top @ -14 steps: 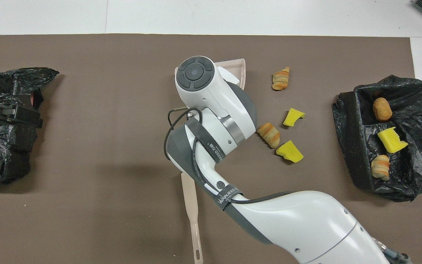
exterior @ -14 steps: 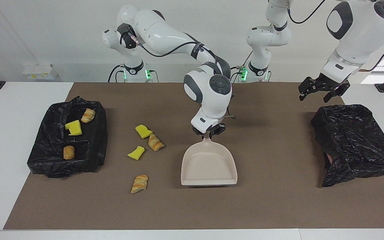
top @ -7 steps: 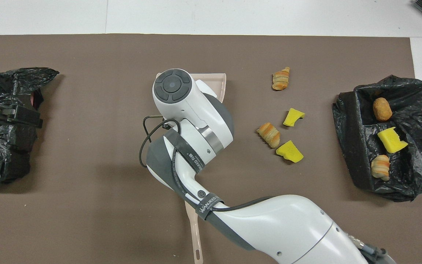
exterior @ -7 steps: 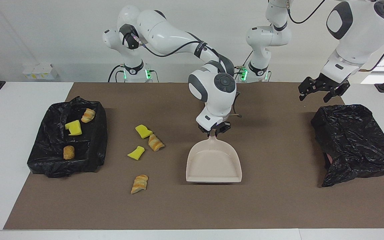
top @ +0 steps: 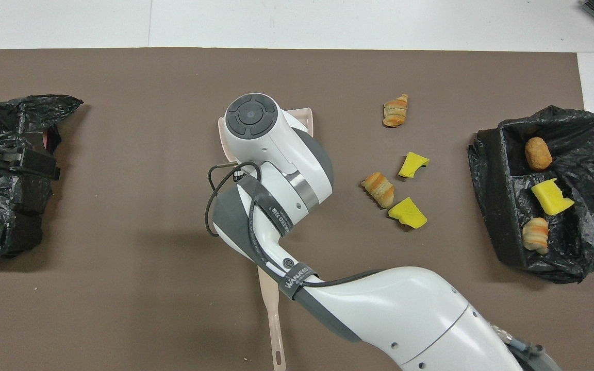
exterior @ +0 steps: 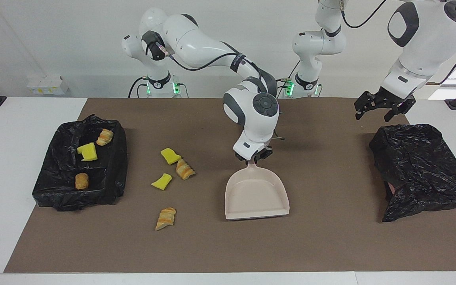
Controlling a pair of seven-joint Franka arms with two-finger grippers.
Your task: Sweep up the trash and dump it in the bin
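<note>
The beige dustpan (exterior: 256, 194) lies flat on the brown mat mid-table, mouth away from the robots. My right gripper (exterior: 253, 157) is at the tip of its handle; in the overhead view the arm hides all but the pan's rim (top: 311, 119). Loose trash lies between the pan and the bin: two yellow foam chunks (exterior: 170, 155) (exterior: 161, 181) and two bread pieces (exterior: 185, 169) (exterior: 166, 217). The black-lined bin (exterior: 109, 186) at the right arm's end holds a yellow chunk (exterior: 87, 152) and two bread pieces (exterior: 104, 137) (exterior: 81, 181). My left gripper (exterior: 384, 109) waits open above a black bag (exterior: 422, 170).
A beige flat-handled scraper (top: 275, 330) lies on the mat near the robots, partly under the right arm. The crumpled black bag sits at the left arm's end of the table. The brown mat (exterior: 331, 245) covers most of the white table.
The right arm has slid the dustpan a little toward the left arm's end, and the pan has turned slightly. The left arm and the trash have not moved.
</note>
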